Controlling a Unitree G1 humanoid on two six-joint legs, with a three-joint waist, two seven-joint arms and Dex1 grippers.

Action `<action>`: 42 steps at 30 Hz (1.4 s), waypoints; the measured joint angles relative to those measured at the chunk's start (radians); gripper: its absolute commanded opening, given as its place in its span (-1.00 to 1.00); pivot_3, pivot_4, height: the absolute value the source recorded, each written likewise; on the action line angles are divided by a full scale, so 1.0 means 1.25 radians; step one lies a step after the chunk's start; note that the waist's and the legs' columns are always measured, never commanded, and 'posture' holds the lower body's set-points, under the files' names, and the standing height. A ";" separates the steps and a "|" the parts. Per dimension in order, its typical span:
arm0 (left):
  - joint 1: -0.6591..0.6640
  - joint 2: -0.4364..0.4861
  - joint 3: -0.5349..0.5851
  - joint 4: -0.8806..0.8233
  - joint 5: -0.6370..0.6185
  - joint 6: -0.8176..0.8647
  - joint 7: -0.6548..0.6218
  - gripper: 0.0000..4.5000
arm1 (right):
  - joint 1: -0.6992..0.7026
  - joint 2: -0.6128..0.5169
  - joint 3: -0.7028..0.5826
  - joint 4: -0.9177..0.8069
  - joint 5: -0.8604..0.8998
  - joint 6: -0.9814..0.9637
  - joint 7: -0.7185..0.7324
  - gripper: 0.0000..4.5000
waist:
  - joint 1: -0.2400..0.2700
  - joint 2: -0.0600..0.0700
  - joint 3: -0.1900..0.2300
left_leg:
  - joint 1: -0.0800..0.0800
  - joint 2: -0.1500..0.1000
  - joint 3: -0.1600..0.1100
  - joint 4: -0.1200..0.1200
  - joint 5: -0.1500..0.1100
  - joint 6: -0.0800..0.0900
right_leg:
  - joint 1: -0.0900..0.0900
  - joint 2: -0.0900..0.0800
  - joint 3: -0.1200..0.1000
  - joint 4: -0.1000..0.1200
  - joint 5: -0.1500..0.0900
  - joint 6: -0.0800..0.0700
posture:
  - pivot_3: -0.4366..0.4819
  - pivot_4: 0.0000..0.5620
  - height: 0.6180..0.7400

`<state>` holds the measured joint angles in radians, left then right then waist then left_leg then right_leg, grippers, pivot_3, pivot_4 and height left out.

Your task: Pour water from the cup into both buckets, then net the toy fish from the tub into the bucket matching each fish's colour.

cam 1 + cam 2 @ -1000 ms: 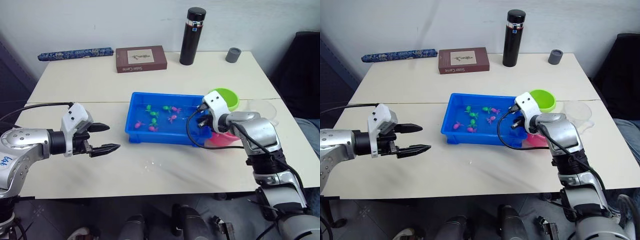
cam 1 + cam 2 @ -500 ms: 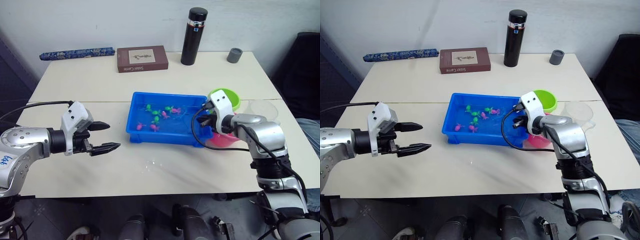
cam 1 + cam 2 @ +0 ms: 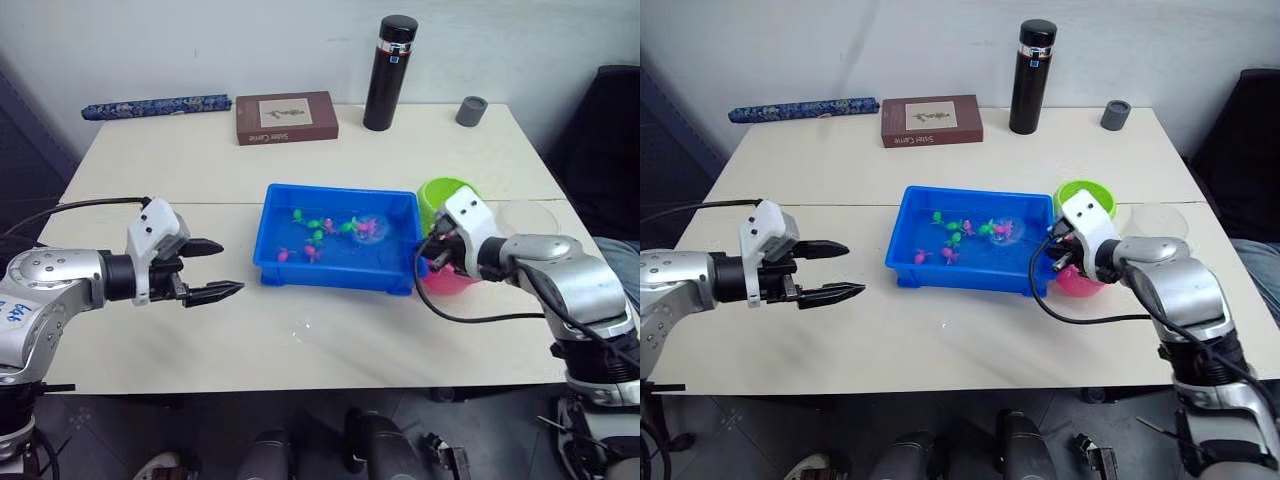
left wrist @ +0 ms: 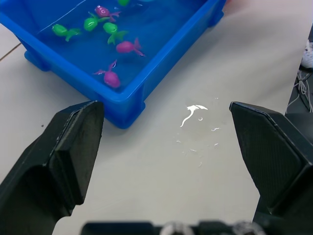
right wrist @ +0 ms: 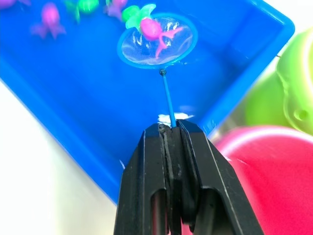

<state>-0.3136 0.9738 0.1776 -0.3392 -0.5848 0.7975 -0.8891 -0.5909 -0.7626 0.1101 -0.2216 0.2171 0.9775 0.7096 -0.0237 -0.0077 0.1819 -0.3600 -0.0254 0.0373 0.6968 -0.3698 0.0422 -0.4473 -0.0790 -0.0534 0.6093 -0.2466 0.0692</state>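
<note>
The blue tub holds several pink fish and green fish in water. My right gripper is shut on the thin handle of the net. The light blue hoop sits low in the tub's right part, with a pink fish inside its ring. The lime green bucket and the pink bucket stand just right of the tub, under and behind that gripper. The clear cup stands further right. My left gripper hovers open and empty left of the tub.
A black flask, a small grey cup, a brown book and a blue patterned roll lie along the table's back. Small water drops mark the table in front of the tub.
My right gripper has drawn back to the right, toward the buckets. The net's hoop now shows in the tub's right part around a pink fish. The left arm has held still.
</note>
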 measured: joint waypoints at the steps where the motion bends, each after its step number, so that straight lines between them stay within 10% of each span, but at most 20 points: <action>1: -0.001 -0.003 -0.001 0.000 0.000 -0.001 0.000 0.97 | 0.002 -0.006 0.004 0.000 -0.006 -0.013 0.002 -1.00 | 0.000 0.000 0.000 | 0.000 0.000 0.000 0.000 0.000 0.000 | 0.000 0.000 0.000 0.000 0.000 0.000 | -0.05 -0.47 1.00; 42: -0.027 -0.015 -0.029 0.024 0.005 -0.016 0.001 0.97 | 0.003 -0.025 0.064 0.064 -0.154 -0.226 -0.017 -1.00 | 0.003 0.000 0.000 | 0.000 0.000 0.000 0.000 0.000 0.000 | 0.000 0.000 0.000 0.000 0.000 0.000 | -0.05 -0.47 1.00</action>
<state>-0.3477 0.9549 0.1409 -0.3086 -0.5788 0.7771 -0.8876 -0.5866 -0.7944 0.1905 -0.1415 0.0251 0.6946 0.6880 -0.0196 -0.0077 0.1819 -0.3600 -0.0253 0.0374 0.6972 -0.3697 0.0421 -0.4473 -0.0788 -0.0536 0.6094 -0.2466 0.0692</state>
